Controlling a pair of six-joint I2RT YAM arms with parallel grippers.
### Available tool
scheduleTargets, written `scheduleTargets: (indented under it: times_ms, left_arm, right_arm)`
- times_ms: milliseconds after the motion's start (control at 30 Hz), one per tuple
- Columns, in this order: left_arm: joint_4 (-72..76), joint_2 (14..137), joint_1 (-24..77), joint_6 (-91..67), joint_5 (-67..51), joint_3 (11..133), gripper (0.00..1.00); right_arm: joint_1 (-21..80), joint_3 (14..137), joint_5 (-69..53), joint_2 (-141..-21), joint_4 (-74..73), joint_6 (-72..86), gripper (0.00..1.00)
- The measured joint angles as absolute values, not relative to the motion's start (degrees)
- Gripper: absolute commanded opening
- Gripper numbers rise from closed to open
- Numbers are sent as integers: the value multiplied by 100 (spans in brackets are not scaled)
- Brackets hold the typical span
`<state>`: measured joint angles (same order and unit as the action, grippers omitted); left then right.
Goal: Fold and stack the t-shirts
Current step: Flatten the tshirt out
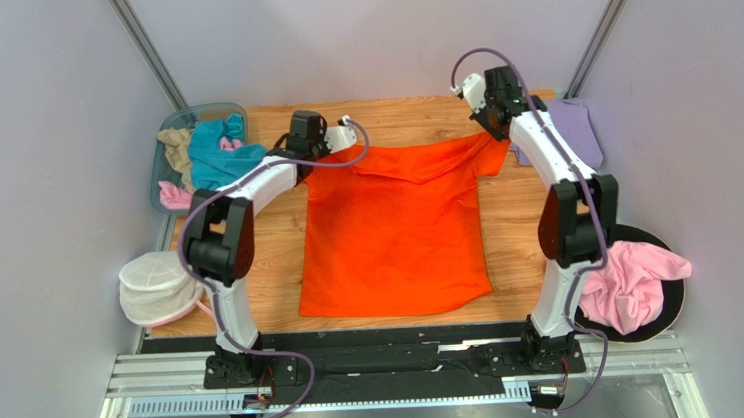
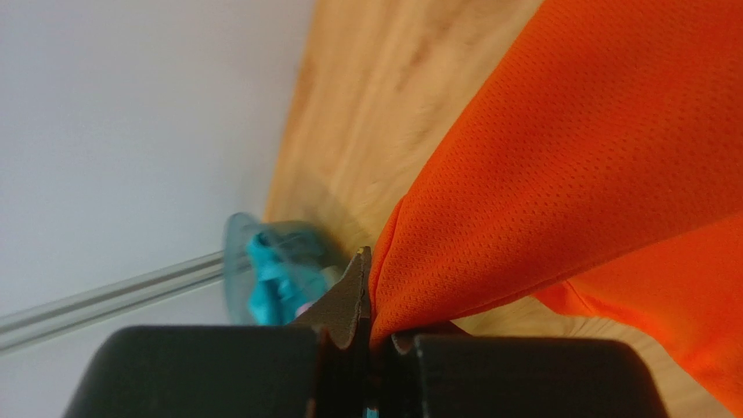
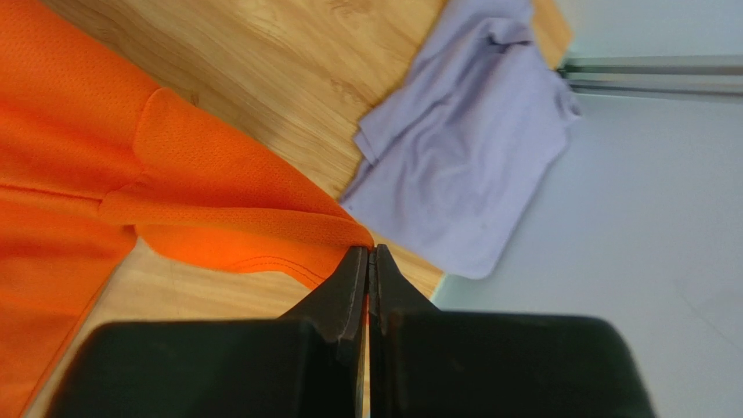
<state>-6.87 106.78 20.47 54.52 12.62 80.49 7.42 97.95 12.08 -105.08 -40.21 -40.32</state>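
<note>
The bright orange t-shirt [image 1: 392, 232] lies spread on the wooden table [image 1: 513, 229], its top edge lifted at both ends. My left gripper [image 1: 307, 161] is shut on the shirt's left shoulder; in the left wrist view the orange cloth [image 2: 558, 174] is pinched between the jaws [image 2: 373, 300]. My right gripper [image 1: 491, 136] is shut on the right sleeve tip, seen in the right wrist view [image 3: 369, 254] with the sleeve [image 3: 218, 218]. A pale lavender t-shirt [image 1: 570, 129] lies at the table's far right, also in the right wrist view [image 3: 471, 148].
A clear bin [image 1: 170, 144] at the far left holds teal [image 1: 213, 156], tan and pink shirts. A white round mesh pouch [image 1: 157, 285] sits at the left edge. A pink shirt [image 1: 633, 285] lies on a black round disc [image 1: 677, 297] at the right.
</note>
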Motion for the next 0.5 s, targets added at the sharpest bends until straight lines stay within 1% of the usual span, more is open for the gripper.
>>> scheduleTargets:
  times_ms: [67,100,133,167,233,267,300,400,500]
  left_arm:
    - [-508,11299,2038,5448,1295,8195,0]
    - [-432,11568,2047,5448,1323,8298,0]
    - [-364,11786,2049,5443,1350,8396,0]
    - [-314,11992,2051,5439,1387,8499,0]
    - [-198,12237,2056,5437,1433,8639,0]
    - [-150,12300,2056,5437,1461,8689,0]
    - [-93,12331,2056,5435,1496,8722,0]
    - [93,12381,2056,5435,1638,8884,0]
    - [362,12433,2056,5439,1844,9078,0]
  right_arm:
    - [742,9985,1212,-11146,-3957,-4016,0]
    - [742,10101,1229,-11426,-3957,-4012,2]
    - [742,10200,1238,-11686,-3933,-4007,4]
    - [742,10263,1249,-11883,-3911,-4003,9]
    - [742,10385,1275,-12189,-3909,-3988,12]
    - [742,10444,1297,-12315,-3903,-3977,17]
    - [744,10477,1313,-12392,-3887,-3968,17]
    - [760,10549,1393,-12512,-3835,-3938,15]
    - [784,10584,1481,-12523,-3723,-3920,7]
